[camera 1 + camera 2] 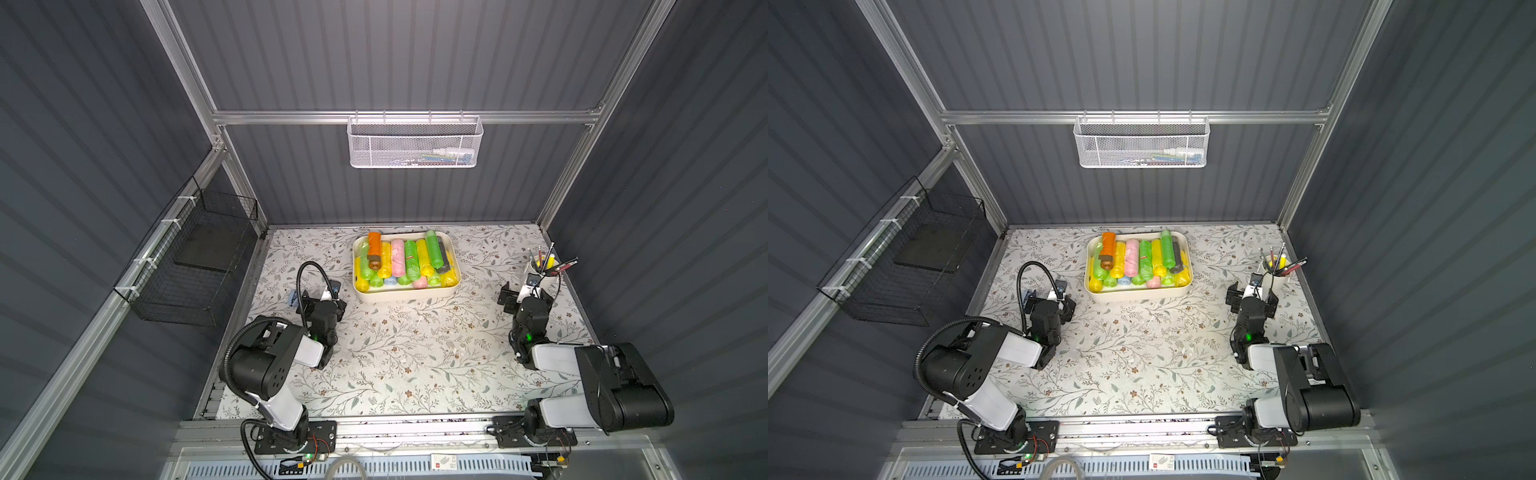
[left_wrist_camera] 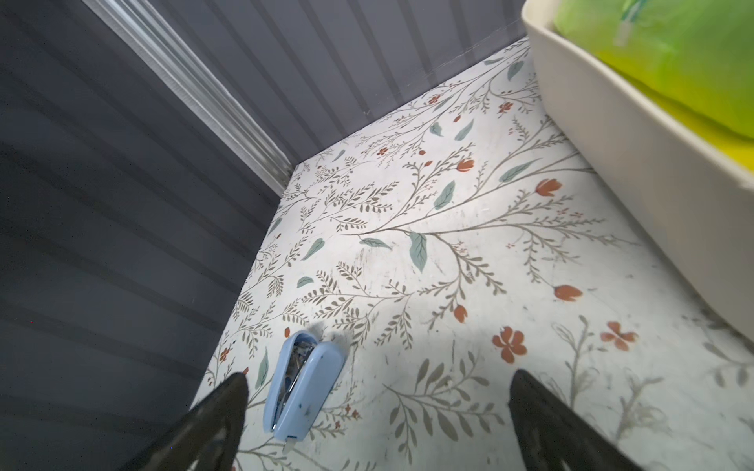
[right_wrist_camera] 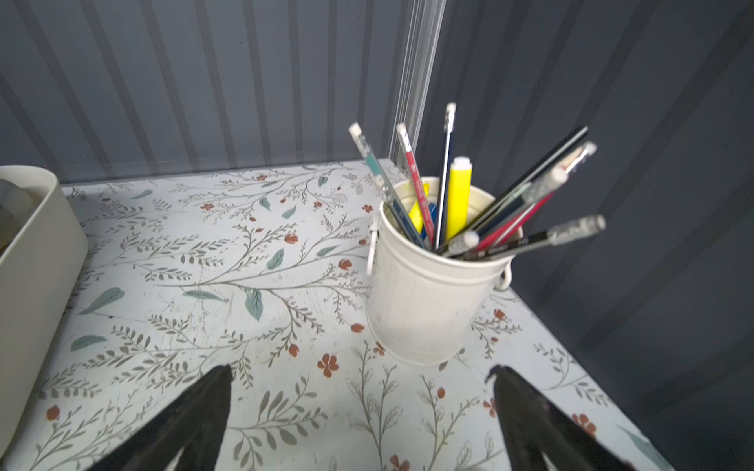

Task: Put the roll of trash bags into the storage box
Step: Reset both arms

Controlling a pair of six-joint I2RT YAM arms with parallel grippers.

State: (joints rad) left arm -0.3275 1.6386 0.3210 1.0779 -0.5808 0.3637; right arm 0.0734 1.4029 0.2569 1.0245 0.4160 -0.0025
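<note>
Where grey walls (image 1: 395,54) enclose floral tabletop (image 1: 415,353), storage box (image 1: 407,294) sits.

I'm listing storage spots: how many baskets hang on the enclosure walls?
2. The white mesh basket hangs from the back wall's rail; the black wire basket hangs on the wall at the robot's left. No others are visible.
</note>
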